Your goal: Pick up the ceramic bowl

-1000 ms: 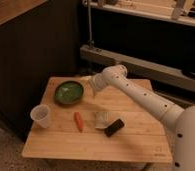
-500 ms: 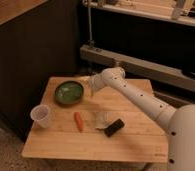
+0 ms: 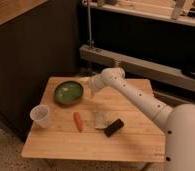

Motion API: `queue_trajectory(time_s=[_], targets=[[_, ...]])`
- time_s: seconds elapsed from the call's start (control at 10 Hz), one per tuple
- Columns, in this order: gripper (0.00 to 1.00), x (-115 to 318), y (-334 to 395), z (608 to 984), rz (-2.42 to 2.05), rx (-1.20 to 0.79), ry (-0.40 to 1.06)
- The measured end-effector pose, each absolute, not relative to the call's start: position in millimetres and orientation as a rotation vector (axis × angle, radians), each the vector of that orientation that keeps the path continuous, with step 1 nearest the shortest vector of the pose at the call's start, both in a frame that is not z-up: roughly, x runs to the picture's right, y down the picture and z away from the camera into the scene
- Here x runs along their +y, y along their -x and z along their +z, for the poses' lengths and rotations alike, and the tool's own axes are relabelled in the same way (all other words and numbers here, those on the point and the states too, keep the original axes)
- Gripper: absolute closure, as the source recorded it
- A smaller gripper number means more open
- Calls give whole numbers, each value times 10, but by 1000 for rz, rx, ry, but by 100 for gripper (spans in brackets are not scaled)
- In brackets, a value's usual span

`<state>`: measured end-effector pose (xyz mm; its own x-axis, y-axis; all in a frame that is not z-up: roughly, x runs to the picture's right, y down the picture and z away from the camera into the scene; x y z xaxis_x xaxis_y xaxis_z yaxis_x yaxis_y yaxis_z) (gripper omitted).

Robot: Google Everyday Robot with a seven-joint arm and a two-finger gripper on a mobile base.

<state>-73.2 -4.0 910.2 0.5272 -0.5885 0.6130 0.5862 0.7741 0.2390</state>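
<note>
The robot's white, jointed arm (image 3: 136, 97) reaches across the pale wooden slatted counter (image 3: 136, 145) from the right side of the view, and its pincer (image 3: 90, 88) hovers above the far part of the counter. Whether the pincer is apart or together cannot be told here.

Just beside the pincer, toward the left of the view, lies the round, shallow, glossy dark green ceramic bowl (image 3: 68, 93) with its paler green inside. It rests upright on the counter, and its near rim is close to the pincer; contact between them cannot be made out.

Nearer the camera than the pincer and a little left of it lies a small orange carrot-shaped piece (image 3: 78, 120), flat on the boards. Almost straight in front of the pincer, toward the camera, lies a whitish crumpled packet (image 3: 101, 119), with a dark, oblong block (image 3: 114, 127) touching or just beside it. Well apart from the pincer, beyond the bowl and toward the counter's left edge, stands a small translucent whitish plastic cup (image 3: 41, 115), upright.
</note>
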Motion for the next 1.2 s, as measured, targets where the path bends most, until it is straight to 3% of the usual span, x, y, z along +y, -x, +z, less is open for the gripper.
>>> queue_trajectory(time_s=[0.9,1.2], targets=[[22,282,1075,9352,-760,-790,53],[44,337,1155,9375,-772,-804,71]])
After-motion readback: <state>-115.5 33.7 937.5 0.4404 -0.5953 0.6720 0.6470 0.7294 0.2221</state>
